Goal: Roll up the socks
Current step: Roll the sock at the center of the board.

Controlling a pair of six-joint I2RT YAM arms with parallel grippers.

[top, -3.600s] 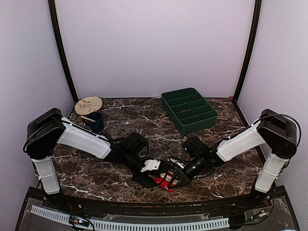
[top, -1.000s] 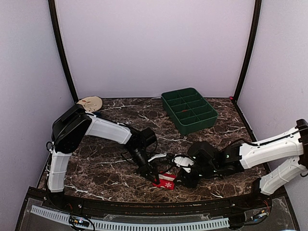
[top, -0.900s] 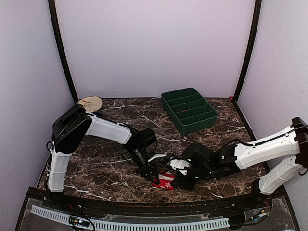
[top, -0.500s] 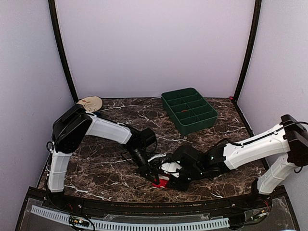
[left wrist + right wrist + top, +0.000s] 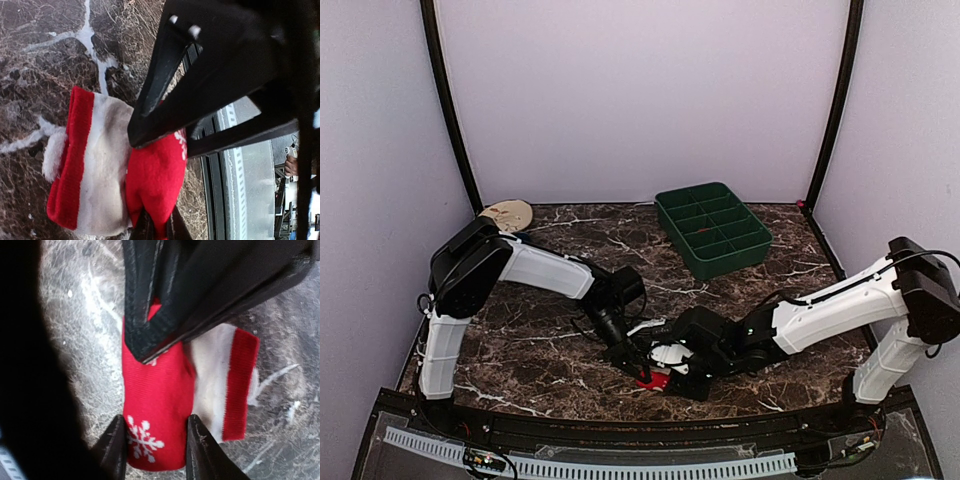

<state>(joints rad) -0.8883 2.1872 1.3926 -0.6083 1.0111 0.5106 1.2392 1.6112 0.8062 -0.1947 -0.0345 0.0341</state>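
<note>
The socks (image 5: pixel 656 378) are one small red bundle near the table's front edge, between both grippers. In the left wrist view the bundle (image 5: pixel 155 175) is red with a white-and-red cuff (image 5: pixel 95 175) beside it. My left gripper (image 5: pixel 638 366) is shut, pinching the red fabric at its fingertips (image 5: pixel 156 229). In the right wrist view the red roll (image 5: pixel 156 405) has a white snowflake. My right gripper (image 5: pixel 156 450) straddles it, its fingers (image 5: pixel 114 450) pressed against both sides. The black jaw at the top of each wrist view is the other gripper.
A green compartment tray (image 5: pixel 712 230) stands at the back right. A round wooden disc (image 5: pixel 506 214) lies at the back left. The table's front edge and a black rail (image 5: pixel 220 165) run just beside the bundle.
My right gripper has opened and is closing again around the bundle. My left gripper has turned and closed on the bundle.
</note>
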